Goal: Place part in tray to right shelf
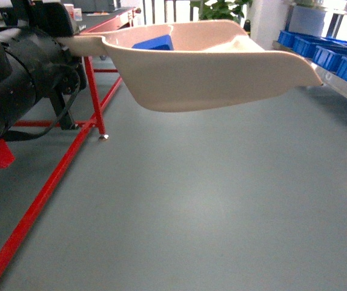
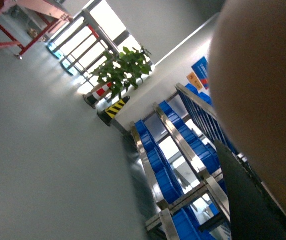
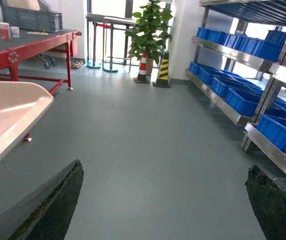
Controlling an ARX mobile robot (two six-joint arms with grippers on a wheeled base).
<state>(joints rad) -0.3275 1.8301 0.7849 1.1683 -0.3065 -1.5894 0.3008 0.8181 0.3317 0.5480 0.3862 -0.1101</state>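
The blue part [image 1: 153, 42] lay inside the beige tray [image 1: 209, 70], near the handle end, upper centre of the head view. The tray's long axis ran left to right, lip pointing at the right shelf [image 1: 343, 82] at the frame's right edge, well apart. The left arm carried the handle; its claw's grip was hidden. The right claw [image 3: 162, 200] stood open and empty over the floor [image 1: 191, 212].
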